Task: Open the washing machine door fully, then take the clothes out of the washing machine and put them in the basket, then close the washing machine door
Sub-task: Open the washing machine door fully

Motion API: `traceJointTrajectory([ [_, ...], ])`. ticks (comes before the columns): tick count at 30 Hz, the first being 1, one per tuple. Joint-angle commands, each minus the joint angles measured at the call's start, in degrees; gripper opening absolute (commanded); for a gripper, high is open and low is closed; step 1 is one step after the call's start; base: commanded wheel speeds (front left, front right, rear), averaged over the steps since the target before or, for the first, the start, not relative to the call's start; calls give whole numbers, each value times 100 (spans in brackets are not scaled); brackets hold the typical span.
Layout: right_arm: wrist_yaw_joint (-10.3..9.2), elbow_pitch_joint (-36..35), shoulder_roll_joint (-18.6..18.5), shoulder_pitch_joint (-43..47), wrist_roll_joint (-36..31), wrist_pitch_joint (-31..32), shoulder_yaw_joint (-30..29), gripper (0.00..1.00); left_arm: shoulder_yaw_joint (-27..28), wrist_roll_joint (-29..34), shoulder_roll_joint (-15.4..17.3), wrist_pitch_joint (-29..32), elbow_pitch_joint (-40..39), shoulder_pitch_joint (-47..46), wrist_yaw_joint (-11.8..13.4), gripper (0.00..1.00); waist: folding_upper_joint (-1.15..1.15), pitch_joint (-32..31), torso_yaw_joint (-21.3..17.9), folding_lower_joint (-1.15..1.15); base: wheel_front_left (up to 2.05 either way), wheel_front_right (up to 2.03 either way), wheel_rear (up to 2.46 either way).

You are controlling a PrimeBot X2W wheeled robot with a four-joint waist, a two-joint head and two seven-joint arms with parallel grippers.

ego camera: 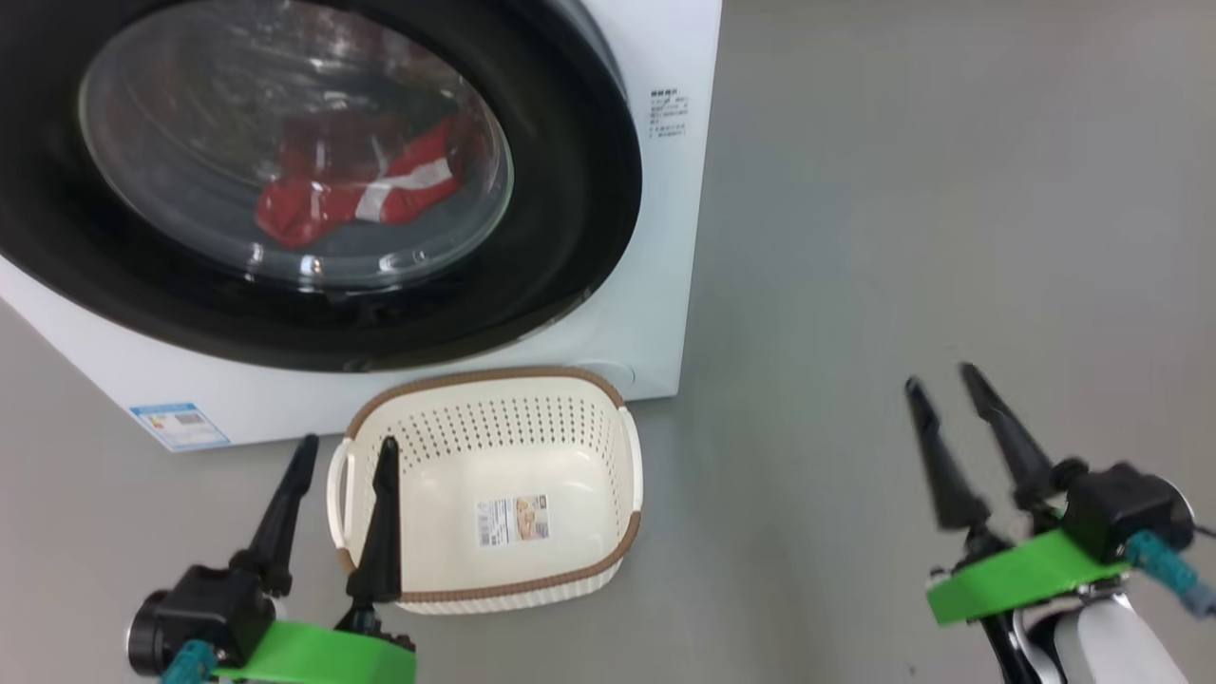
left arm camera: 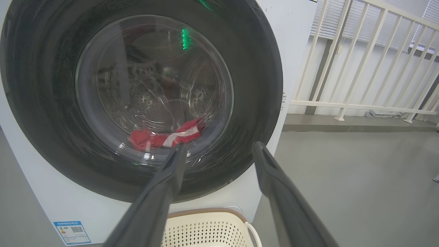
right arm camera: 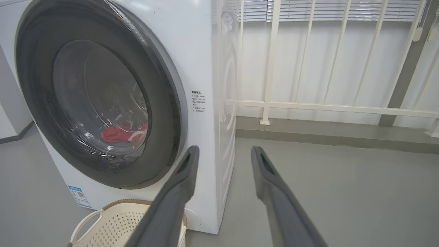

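- Both tools sit nearest and empty: the left tool has its fingers spread over the near left corner of the basket, and the right tool, likewise spread, hangs well off to the right above the bare floor.
- That basket stands empty on the floor, just in front of the washing machine.
- The washing machine door looks shut. Its glossy black rim seems rigid and slippery, so hooking an edge likely beats pinching. I cannot make out a handle.
- The clothes lie low behind the glass. They look soft, thin and light, probably best pinched at a bunched fold.
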Motion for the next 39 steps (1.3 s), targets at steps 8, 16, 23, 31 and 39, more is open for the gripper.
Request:
traceJointTrajectory([
  [8,36,174,-173,-965,2215,-37,339,0,157,-92,61,-69,-315,-449,60,100,0,491,99,0,0,0,0],
  [16,36,564,-638,-1893,4409,-14,1041,0,-14,-289,61,-69,-405,-661,115,100,0,941,327,0,0,0,0],
  [23,36,462,-1019,-2738,6127,339,1464,0,-107,-367,61,-69,-644,-901,254,100,0,1405,556,0,0,0,0],
  [31,36,395,-980,-3473,7664,1334,1344,0,-216,-444,61,-69,-857,-1045,340,100,0,1837,734,0,0,0,0],
  [39,36,759,-870,-4212,8727,2532,1026,0,-245,-774,61,-69,-938,-1178,325,100,0,2296,892,0,0,0,0],
])
